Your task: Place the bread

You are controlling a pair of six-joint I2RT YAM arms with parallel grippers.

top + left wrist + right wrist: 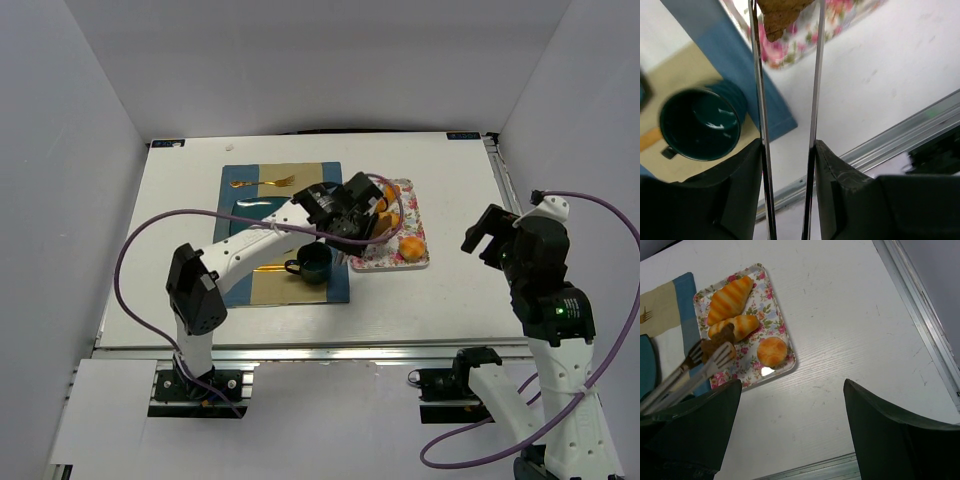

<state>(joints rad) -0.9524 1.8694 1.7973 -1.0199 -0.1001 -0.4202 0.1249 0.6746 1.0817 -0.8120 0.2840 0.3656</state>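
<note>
A: Overhead, what's the left end effector [355,212] doing?
B: Clamped tight on tongs [814,75]. Its wrist view shows the bread [780,15] pinched at their tips, ahead of it, above the tray [840,17].
A: And the right end effector [792,390]?
B: Fingers wide apart, holding nothing.

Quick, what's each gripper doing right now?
Left gripper: shut on the tongs, which pinch the bread.
Right gripper: open, empty.

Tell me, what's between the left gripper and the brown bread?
Metal tongs. The left gripper squeezes them, their tips pinching the bread, seen in the left wrist view.
</note>
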